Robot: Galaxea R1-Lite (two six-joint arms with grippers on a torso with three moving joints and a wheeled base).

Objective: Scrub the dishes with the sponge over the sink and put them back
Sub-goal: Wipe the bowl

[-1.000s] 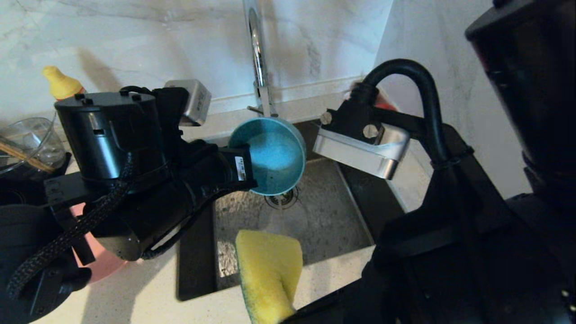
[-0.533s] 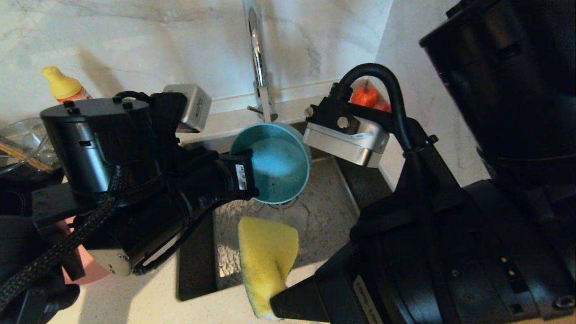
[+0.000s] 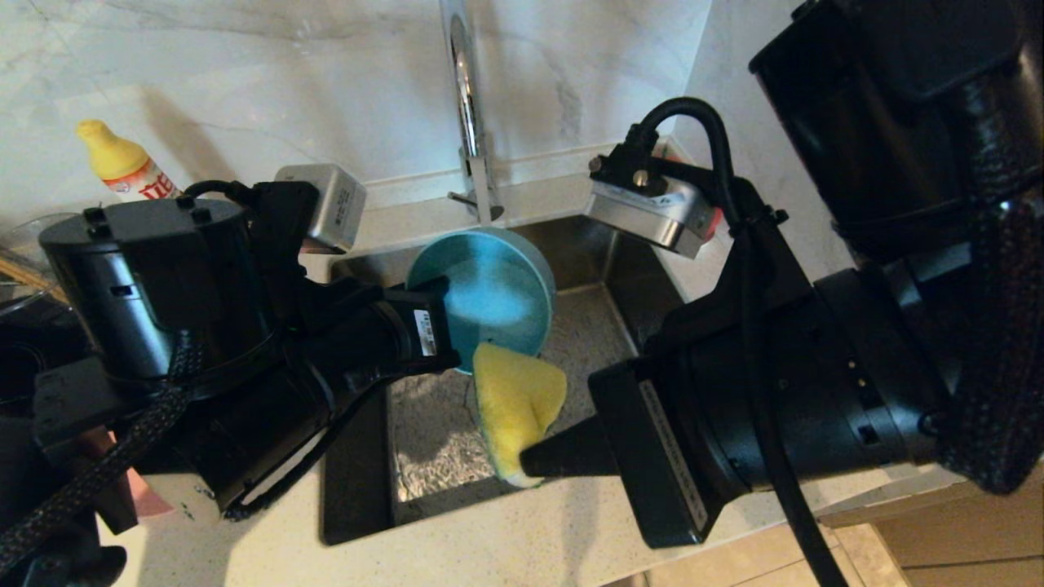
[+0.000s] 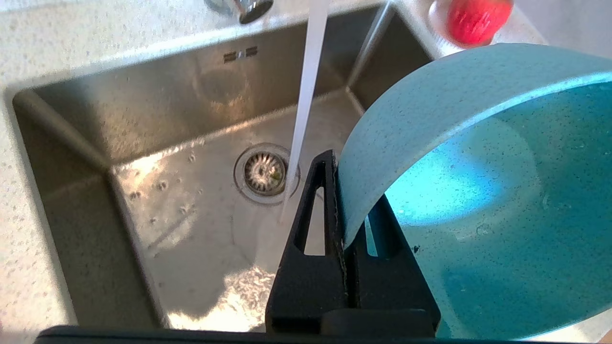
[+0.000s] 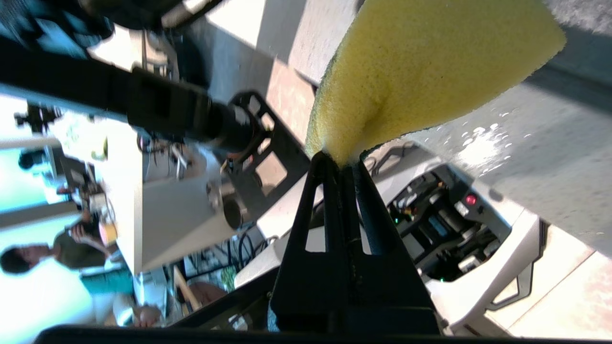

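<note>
The teal-blue bowl [image 3: 489, 285] hangs tilted over the sink [image 3: 595, 342], its inside facing me. My left gripper [image 3: 444, 326] is shut on its rim; the left wrist view shows the black fingers [image 4: 315, 200] pinching the bowl's wall [image 4: 478, 191]. My right gripper [image 3: 534, 465] is shut on the lower end of the yellow sponge [image 3: 518, 395], which stands up with its top corner at the bowl's lower rim. In the right wrist view the sponge [image 5: 420, 71] fans out above the shut gripper [image 5: 342, 162]. A sliver of the pink plate [image 3: 151, 499] shows behind my left arm.
Water runs from the chrome faucet [image 3: 466, 106] in a thin stream [image 4: 306, 95] down beside the strainer drain [image 4: 265, 172]. A yellow-capped bottle [image 3: 122, 167] and a glass bowl [image 3: 20, 249] stand at the far left. A saucer with red fruit [image 4: 473, 19] sits beyond the sink's corner.
My right gripper has carried the sponge from the sink's near edge up to the bowl's lower rim. The left gripper with the bowl has shifted slightly left.
</note>
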